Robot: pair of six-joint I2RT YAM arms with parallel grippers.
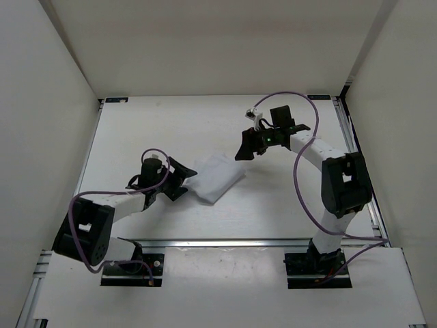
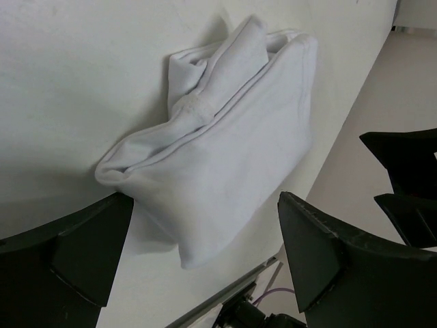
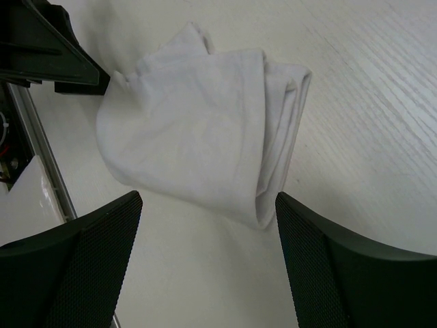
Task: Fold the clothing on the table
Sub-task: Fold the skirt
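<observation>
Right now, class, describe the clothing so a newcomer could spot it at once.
Find the white table; near its middle, between the left end effector and right end effector, lies the clothing. It is the only soft thing there: a folded bundle of white cloth.

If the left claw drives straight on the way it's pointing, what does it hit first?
The folded white soft cloth, lying straight ahead of the open left claw on the matte white table. The gap looks short, but depth is unclear.

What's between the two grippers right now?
Only the folded clothing, lying on the table between the left gripper and the right gripper. Both are open and neither holds it. The top view shows this best.
</observation>
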